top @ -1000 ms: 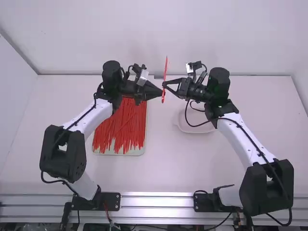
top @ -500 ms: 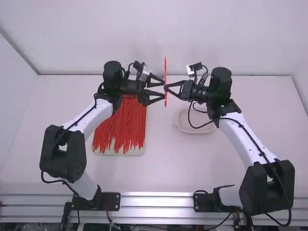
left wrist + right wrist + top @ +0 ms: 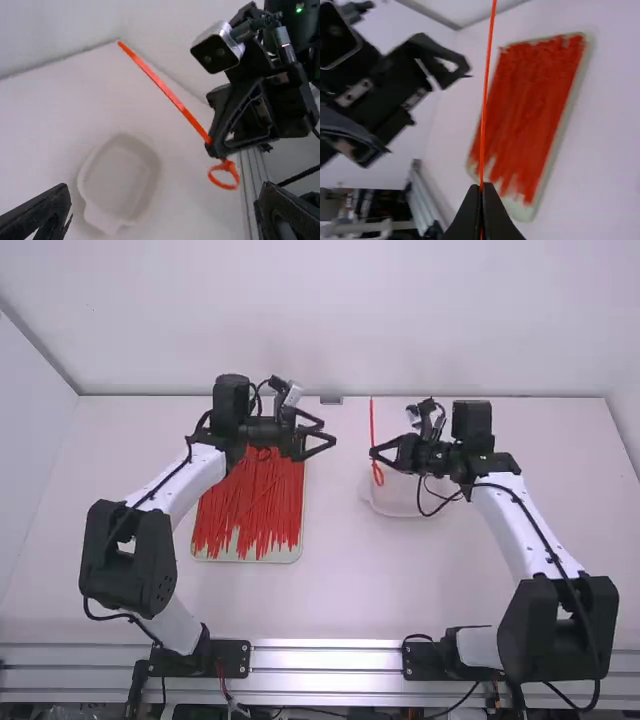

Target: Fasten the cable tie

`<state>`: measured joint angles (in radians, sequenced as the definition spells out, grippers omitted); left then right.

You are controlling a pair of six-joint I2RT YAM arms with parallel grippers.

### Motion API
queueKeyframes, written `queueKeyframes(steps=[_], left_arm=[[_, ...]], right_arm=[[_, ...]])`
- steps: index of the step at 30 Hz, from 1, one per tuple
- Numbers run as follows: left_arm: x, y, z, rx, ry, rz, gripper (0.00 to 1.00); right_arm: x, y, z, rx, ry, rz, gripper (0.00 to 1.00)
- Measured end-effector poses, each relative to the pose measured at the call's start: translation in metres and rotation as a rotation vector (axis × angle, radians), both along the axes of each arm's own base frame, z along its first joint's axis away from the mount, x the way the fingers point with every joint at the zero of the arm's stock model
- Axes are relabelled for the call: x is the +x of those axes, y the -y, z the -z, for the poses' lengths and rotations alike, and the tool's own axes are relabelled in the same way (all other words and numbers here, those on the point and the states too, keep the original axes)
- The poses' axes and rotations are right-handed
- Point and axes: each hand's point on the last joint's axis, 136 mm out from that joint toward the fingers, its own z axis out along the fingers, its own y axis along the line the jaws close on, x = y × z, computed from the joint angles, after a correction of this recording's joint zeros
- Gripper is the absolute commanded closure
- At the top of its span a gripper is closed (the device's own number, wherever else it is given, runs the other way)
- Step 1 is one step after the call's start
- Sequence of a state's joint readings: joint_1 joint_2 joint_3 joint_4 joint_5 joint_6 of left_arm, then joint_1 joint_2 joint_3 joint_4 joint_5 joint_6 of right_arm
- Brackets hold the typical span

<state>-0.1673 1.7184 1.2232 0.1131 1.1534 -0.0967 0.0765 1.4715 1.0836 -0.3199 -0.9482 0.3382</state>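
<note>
A red cable tie (image 3: 371, 425) stands nearly upright in my right gripper (image 3: 375, 452), which is shut on it just above its small closed loop (image 3: 378, 478). The loop hangs over the rim of a white bowl (image 3: 405, 502). In the right wrist view the tie (image 3: 487, 90) runs straight out from the closed gripper (image 3: 481, 192). My left gripper (image 3: 322, 435) is open and holds nothing, off to the left of the tie above the far end of the tray. From the left wrist, the tie (image 3: 160, 85) and its loop (image 3: 223, 175) show in the right gripper (image 3: 214, 143).
A flat tray (image 3: 297, 552) heaped with dozens of loose red cable ties (image 3: 250, 505) lies left of centre under the left arm. The white bowl (image 3: 120, 180) sits right of centre. Bare white table surrounds both, with walls at the back and sides.
The left gripper opened, let go of the tie and drew back to the left. The right gripper carried the tie to the right and lower, over the bowl.
</note>
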Motion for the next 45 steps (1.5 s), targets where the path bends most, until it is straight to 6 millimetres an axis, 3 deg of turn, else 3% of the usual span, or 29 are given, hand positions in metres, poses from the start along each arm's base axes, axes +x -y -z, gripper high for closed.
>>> queueKeyframes(steps=[9, 11, 19, 22, 26, 33, 44, 45], left_arm=[[-0.012, -0.004, 0.025, 0.055, -0.140, -0.010, 0.01], [-0.015, -0.007, 0.039, 0.095, -0.196, -0.031, 0.01], [-0.022, -0.019, 0.060, 0.173, -0.251, -0.057, 0.01], [-0.018, -0.031, 0.063, 0.182, -0.264, -0.086, 0.01], [-0.011, -0.051, 0.063, 0.172, -0.276, -0.133, 0.01], [-0.007, -0.061, 0.063, 0.169, -0.279, -0.157, 0.01], [-0.006, -0.061, 0.063, 0.167, -0.280, -0.157, 0.01], [-0.006, -0.061, 0.063, 0.167, -0.280, -0.157, 0.01]], right_arm=[[0.014, 0.039, 0.043, -0.309, 0.029, 0.133, 1.00], [0.020, 0.053, 0.051, -0.398, 0.036, 0.185, 1.00], [0.032, 0.082, 0.064, -0.564, 0.059, 0.279, 1.00], [0.037, 0.086, 0.077, -0.594, 0.042, 0.282, 1.00], [0.046, 0.088, 0.111, -0.623, -0.015, 0.270, 1.00], [0.055, 0.077, 0.148, -0.646, -0.049, 0.234, 1.00], [0.050, 0.076, 0.166, -0.701, -0.087, 0.222, 1.00], [0.049, 0.077, 0.167, -0.709, -0.091, 0.223, 0.93]])
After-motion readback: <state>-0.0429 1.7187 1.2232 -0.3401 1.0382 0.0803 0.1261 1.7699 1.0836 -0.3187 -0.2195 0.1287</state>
